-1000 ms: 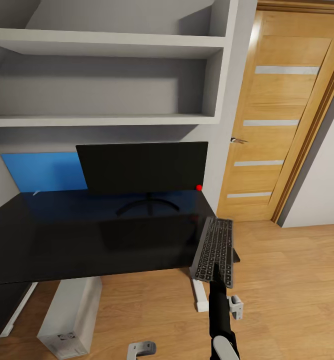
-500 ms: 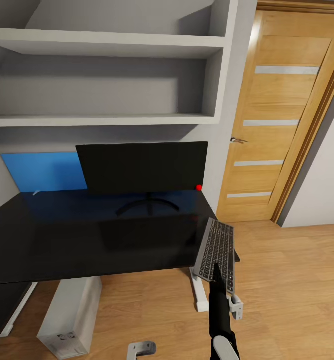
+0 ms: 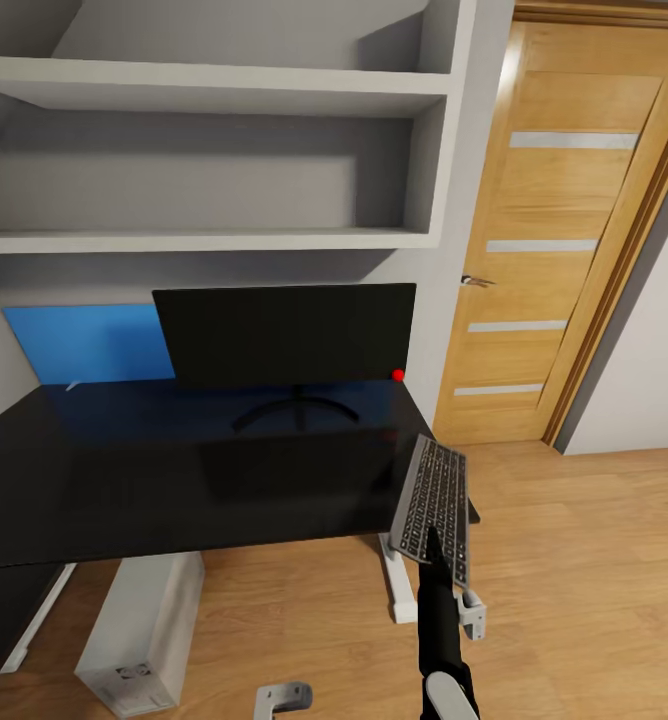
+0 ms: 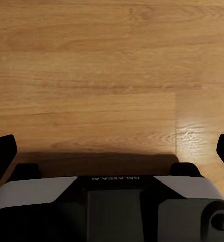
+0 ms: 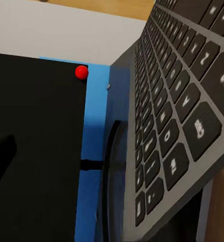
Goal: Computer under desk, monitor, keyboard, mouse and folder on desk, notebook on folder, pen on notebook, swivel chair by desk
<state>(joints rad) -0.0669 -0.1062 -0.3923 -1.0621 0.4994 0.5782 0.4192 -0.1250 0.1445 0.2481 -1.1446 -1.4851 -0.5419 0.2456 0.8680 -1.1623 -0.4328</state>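
Note:
The black monitor point(image 3: 289, 333), red dot at its lower corner, stands on the glossy black desk point(image 3: 154, 480) in front of the blue back panel point(image 3: 89, 343). My right gripper point(image 3: 433, 538) is open at the near end of the dark grey keyboard point(image 3: 434, 495), which lies tilted over the desk's right front corner. In the right wrist view the keyboard point(image 5: 182, 116) runs close alongside the monitor screen point(image 5: 36, 141). The pale grey computer point(image 3: 139, 635) stands on the floor under the desk. My left gripper point(image 4: 112, 148) is open over bare wood floor.
White wall shelves point(image 3: 214, 95) hang above the desk. A wooden door point(image 3: 564, 230) stands to the right, with open wood floor point(image 3: 594, 580) before it. A white desk leg point(image 3: 402, 592) stands below the keyboard, beside my right arm.
The keyboard, at my open right gripper, has shifted slightly to the right and down at the desk's corner. Everything else is unchanged.

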